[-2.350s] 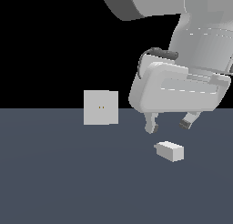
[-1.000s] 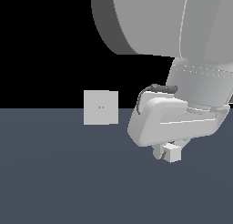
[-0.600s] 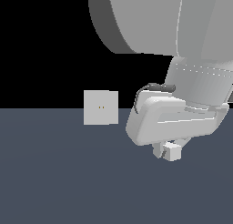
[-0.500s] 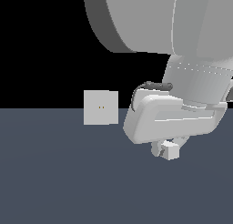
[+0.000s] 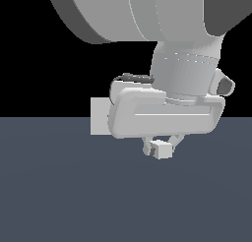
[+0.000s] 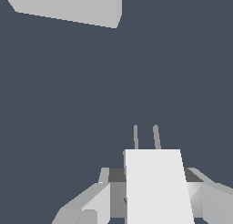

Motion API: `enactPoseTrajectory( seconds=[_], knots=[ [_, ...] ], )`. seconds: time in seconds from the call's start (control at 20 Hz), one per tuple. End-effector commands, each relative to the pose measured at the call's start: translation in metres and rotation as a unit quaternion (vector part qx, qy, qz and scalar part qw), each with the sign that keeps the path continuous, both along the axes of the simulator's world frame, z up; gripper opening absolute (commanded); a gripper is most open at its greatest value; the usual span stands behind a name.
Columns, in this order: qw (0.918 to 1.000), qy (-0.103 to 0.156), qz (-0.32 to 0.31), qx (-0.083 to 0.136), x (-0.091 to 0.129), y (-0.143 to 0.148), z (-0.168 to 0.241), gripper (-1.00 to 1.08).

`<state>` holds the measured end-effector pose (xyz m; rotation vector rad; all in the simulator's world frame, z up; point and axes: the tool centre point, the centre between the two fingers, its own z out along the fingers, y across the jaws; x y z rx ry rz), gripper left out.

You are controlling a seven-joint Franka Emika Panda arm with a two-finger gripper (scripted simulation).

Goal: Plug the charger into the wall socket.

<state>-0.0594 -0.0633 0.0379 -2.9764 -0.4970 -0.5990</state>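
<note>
The charger (image 5: 161, 149) is a small off-white block, held between the fingers of my gripper (image 5: 161, 146), which is shut on it just above the dark floor. In the wrist view the charger (image 6: 157, 186) fills the space between both fingers (image 6: 98, 201), and its two thin prongs (image 6: 156, 136) stick out ahead. The wall socket (image 5: 98, 123) stands upright toward the exterior view's left; my hand hides its right part and its holes barely show. In the wrist view the wall socket (image 6: 68, 7) lies well beyond the prongs and off to one side of their line.
A flat dark grey floor (image 5: 59, 196) spreads under everything, with black background above it. The large arm body (image 5: 147, 15) fills the upper part of the exterior view.
My gripper closed on the charger, lifted it slightly and carried it toward the exterior view's left. The hand now overlaps the socket's right side.
</note>
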Motion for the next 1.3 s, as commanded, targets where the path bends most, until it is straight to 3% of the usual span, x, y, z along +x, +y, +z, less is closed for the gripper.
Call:
enactPoseTrajectory(
  seconds=[0.0, 0.55, 1.25],
  knots=[
    [0.9999, -0.001, -0.014, 0.000, 0.002, 0.012, 0.007, -1.00],
    [0.9978, -0.002, -0.066, 0.002, 0.014, 0.056, 0.035, -1.00],
    [0.9940, -0.001, -0.109, 0.001, 0.029, 0.092, 0.057, -1.00]
  ],
)
